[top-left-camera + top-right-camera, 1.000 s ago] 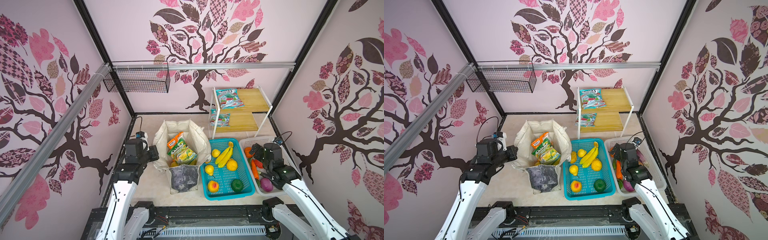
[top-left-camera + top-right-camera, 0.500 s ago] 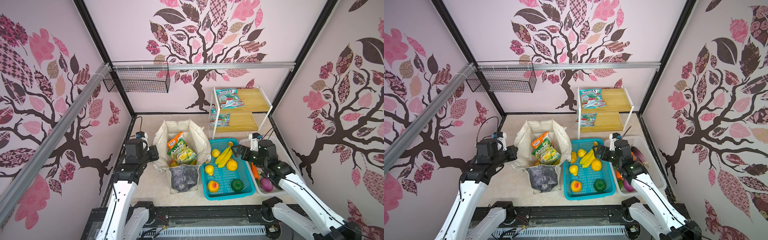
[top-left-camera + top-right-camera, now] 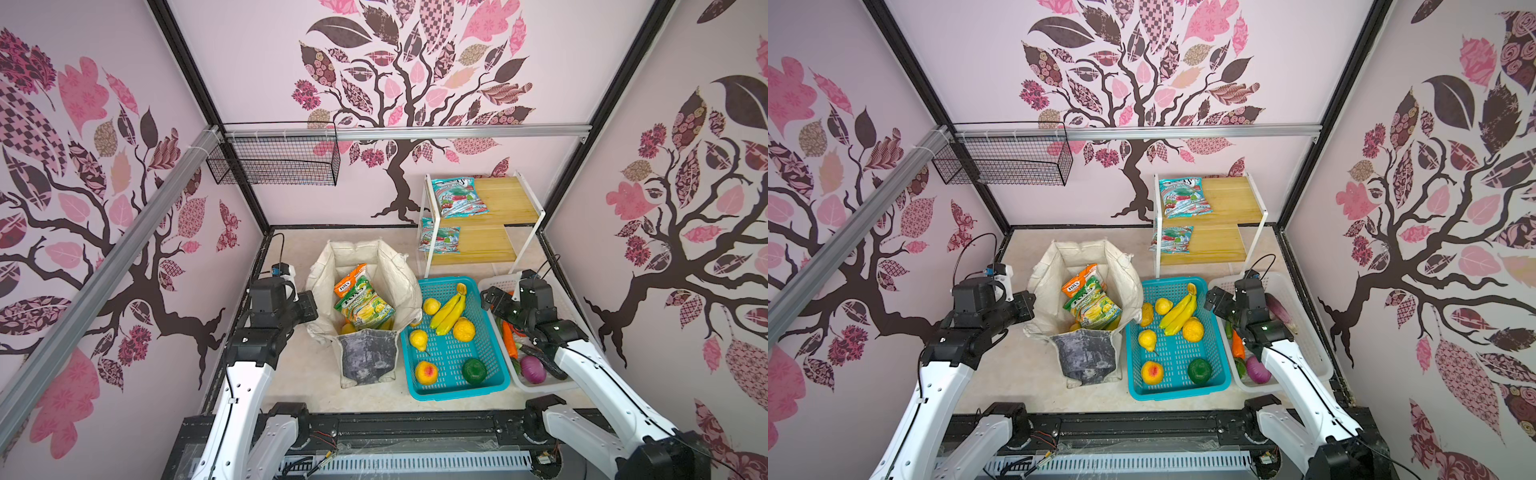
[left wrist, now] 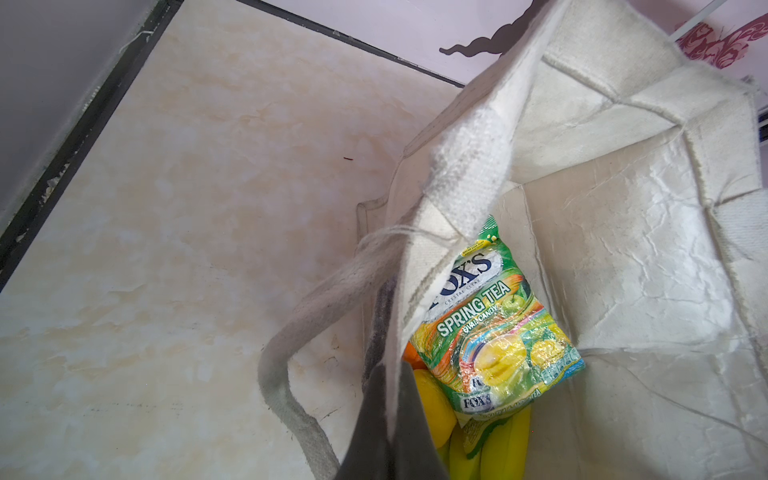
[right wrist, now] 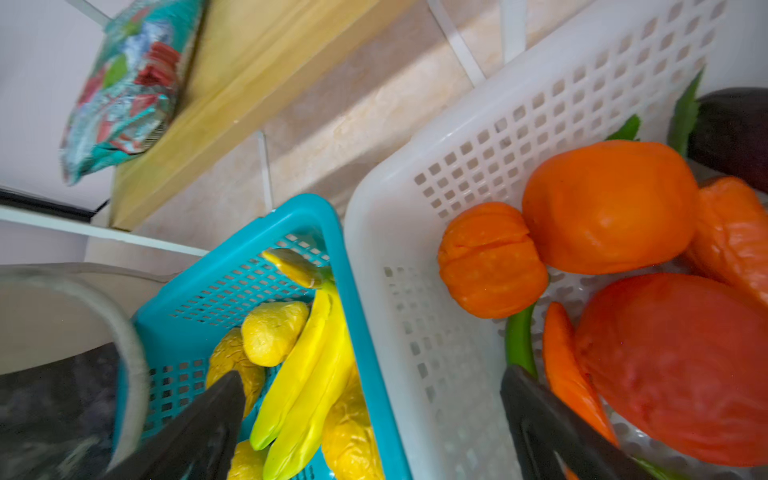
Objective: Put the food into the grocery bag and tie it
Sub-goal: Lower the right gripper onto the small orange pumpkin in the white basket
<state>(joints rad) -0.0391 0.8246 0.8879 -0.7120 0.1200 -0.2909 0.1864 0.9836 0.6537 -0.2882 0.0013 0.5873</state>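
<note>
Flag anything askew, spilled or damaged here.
Nothing is spilled or damaged. Only the bag looks askew: its near wall with the dark panel flops outward, and the left gripper pinches its rim, so the mouth sits lopsided.

green-yellow sweet packet: "FOX'S SPRING TEA" | orange packet: probably "FOX'S"

Cream tote with a grey-black printed panel; inside the tote, a green-yellow packet over yellow bananas. Beside the tote, a teal mesh basket.
</note>
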